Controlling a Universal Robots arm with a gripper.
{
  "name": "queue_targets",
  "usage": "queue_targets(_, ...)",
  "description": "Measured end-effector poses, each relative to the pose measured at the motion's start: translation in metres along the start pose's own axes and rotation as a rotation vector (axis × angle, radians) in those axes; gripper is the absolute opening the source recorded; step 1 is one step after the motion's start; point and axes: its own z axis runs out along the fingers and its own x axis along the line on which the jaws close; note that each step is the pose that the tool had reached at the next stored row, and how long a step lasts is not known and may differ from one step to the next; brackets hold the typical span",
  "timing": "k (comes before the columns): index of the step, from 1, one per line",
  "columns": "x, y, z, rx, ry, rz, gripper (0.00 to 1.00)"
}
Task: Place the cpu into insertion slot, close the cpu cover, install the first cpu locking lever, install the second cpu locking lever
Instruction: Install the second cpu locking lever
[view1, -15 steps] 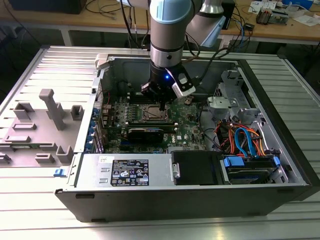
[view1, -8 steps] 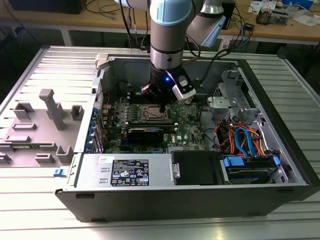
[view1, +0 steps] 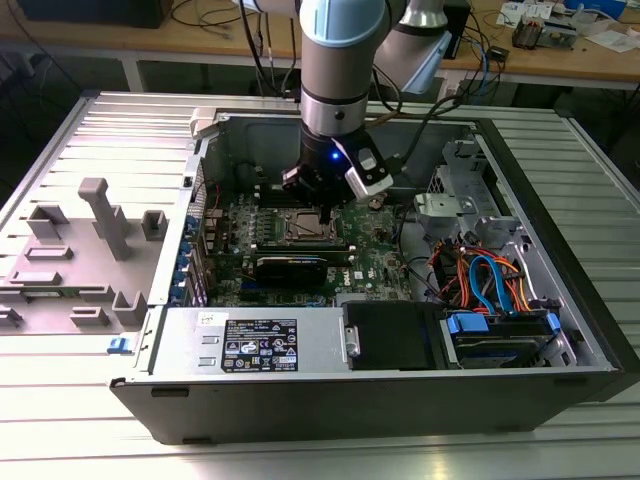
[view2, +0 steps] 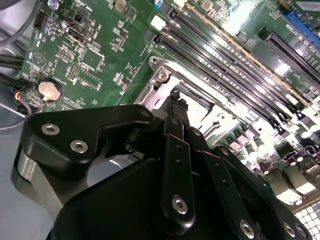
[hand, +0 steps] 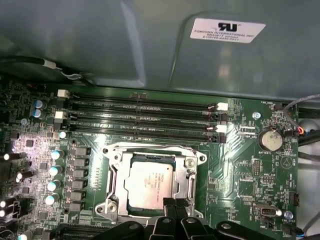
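The cpu (hand: 150, 185) shows its dull silver top inside the insertion slot (view1: 303, 228) on the green motherboard. The cpu cover (hand: 116, 172), a silver frame plate, lies flat around the chip, which shows through its window. In the first wrist view my gripper (hand: 173, 205) hovers at the socket's edge with its two black fingertips pressed together and nothing visible between them. The second wrist view shows the same shut gripper (view2: 176, 97) just above the socket's metal frame (view2: 159, 75). In the exterior view the gripper (view1: 325, 212) hangs directly over the socket inside the open computer case.
Long black memory slots (hand: 145, 117) run beside the socket, and a coin battery (hand: 270, 139) sits nearby. A black card (view1: 290, 268), the power supply (view1: 255, 345) and bundled cables (view1: 490, 280) fill the case. A grey plastic fixture (view1: 100, 230) stands on the exterior view's left.
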Motion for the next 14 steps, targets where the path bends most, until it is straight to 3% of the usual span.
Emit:
queue_targets(2, 0.0004, -0.0044, -0.0002, 0.0000, 0.0000, 0.000, 0.11)
queue_targets(14, 0.0004, -0.0052, -0.0003, 0.0000, 0.0000, 0.000, 0.11)
